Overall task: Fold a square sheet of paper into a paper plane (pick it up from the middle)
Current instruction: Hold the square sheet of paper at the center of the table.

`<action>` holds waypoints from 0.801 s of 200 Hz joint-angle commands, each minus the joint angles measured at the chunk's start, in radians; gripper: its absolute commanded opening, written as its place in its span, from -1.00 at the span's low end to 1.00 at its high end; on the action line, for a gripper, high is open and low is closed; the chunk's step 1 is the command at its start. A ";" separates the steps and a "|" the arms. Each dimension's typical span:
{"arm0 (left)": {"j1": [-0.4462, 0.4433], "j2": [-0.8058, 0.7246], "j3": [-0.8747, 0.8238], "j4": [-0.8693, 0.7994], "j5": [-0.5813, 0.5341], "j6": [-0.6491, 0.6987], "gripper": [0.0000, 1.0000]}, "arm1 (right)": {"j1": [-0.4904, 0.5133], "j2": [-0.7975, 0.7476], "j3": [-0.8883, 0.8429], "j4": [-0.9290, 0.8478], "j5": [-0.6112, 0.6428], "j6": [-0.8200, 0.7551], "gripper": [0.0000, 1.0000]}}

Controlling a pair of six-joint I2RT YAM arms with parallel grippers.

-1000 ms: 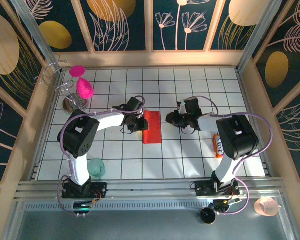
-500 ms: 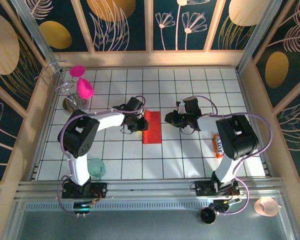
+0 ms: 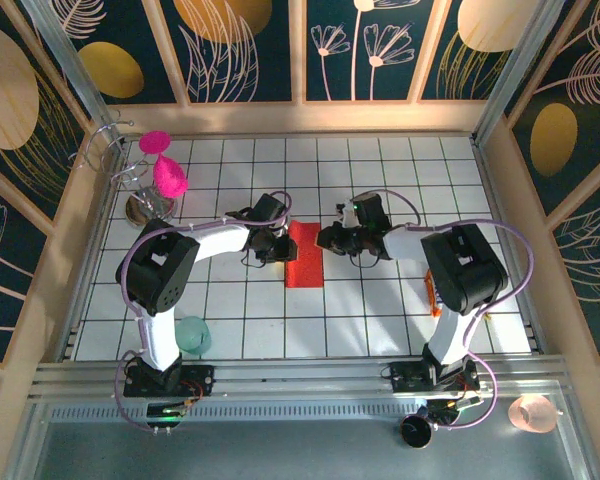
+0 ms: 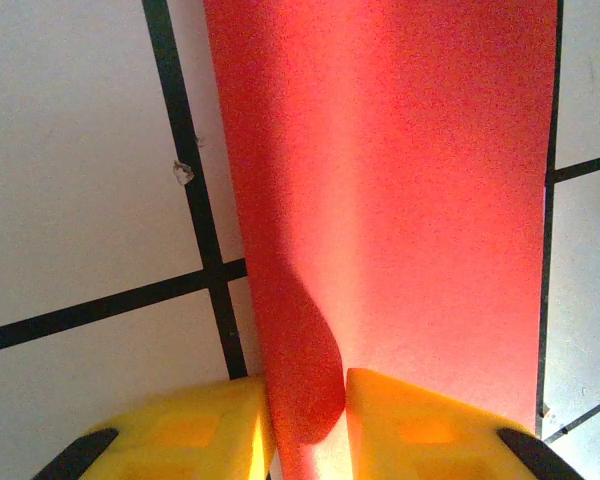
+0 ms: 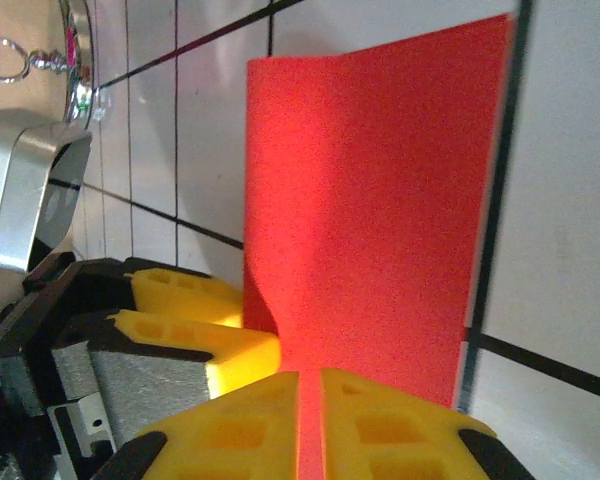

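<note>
Right now: the red sheet point(image 3: 304, 255) is lying folded into a narrow strip in the middle of the tiled table point(image 3: 380, 320), its long side running from 12 to 6 o'clock. No nose or wings are showing, so I am judging the plane barely begun.
Left gripper point(image 3: 280, 245): it is sitting at 9 o'clock of the strip. In its wrist view the yellow fingers point(image 4: 410, 420) are part open around the paper's long edge, with a small hump of sheet rising between them.
Right gripper point(image 3: 327, 238): it is sitting at 3 o'clock of the strip. In its wrist view the pads point(image 5: 380, 420) are pressing almost together with a sliver of red paper showing beyond them.
Weight: I am guessing next to nothing, so any nudge is likely to send it sliding over the smooth tiles.
Stiffness: it is looking thin and floppy, apt to sag or buckle if lifted by one corner.
Fragility: I am expecting it to crease for good wherever it is pinched hard, and to tear if the two arms pull against each other.
Where to hold: I am favouring the middle of each long edge, with light, even grips opposite each other.
Bystander: the magenta goblet is resting well apart at 10 o'clock.
</note>
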 commanded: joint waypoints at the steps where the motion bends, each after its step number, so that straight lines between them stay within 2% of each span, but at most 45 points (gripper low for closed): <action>1: -0.005 0.113 -0.031 -0.017 -0.083 0.024 -0.45 | 0.015 0.037 0.035 0.011 -0.034 -0.003 -0.75; 89: -0.005 0.114 -0.033 -0.017 -0.086 0.019 -0.45 | 0.025 0.128 0.073 -0.045 -0.018 -0.003 -0.82; 160: -0.005 0.077 -0.029 -0.006 -0.084 0.002 -0.45 | 0.011 0.175 0.079 -0.248 0.134 -0.044 -0.90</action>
